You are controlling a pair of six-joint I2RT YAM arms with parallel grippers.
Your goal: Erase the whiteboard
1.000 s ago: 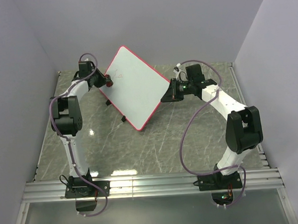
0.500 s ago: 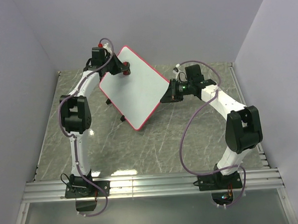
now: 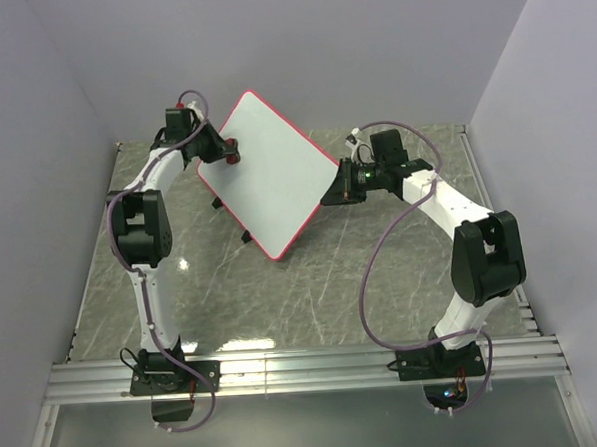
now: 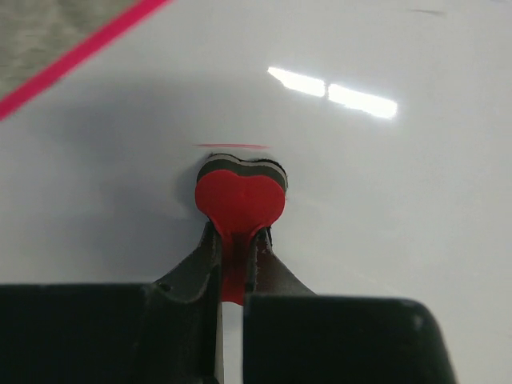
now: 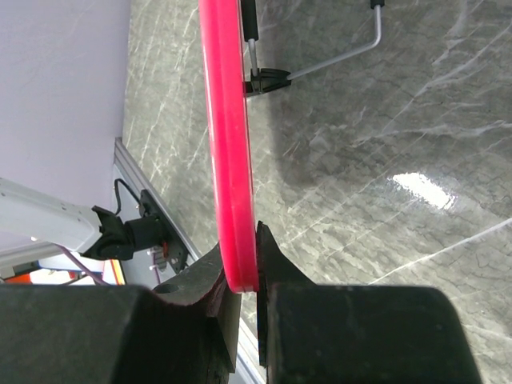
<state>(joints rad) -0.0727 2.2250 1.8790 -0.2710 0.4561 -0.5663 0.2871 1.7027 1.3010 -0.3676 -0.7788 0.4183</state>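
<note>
The whiteboard (image 3: 273, 180), white with a thin red frame, is held tilted above the table. My right gripper (image 3: 329, 194) is shut on its right corner; in the right wrist view the red frame (image 5: 228, 152) runs edge-on between the closed fingers of that gripper (image 5: 241, 258). My left gripper (image 3: 227, 153) is shut on a small red eraser (image 4: 240, 198), whose dark felt side presses on the board's surface (image 4: 384, 208) near its upper left edge. A faint red stroke (image 4: 232, 146) shows just beyond the eraser.
Two black feet (image 3: 247, 236) stick out from the board's lower left edge, and a thin wire stand (image 5: 336, 54) shows behind it. The grey marble table (image 3: 312, 293) lies below, walled on three sides, with a metal rail (image 3: 306, 368) along the near edge.
My left gripper swept the eraser from the board's left edge up toward its top corner, then back down and left. Faint marks seen near the top left a second ago no longer show. The right arm held still.
</note>
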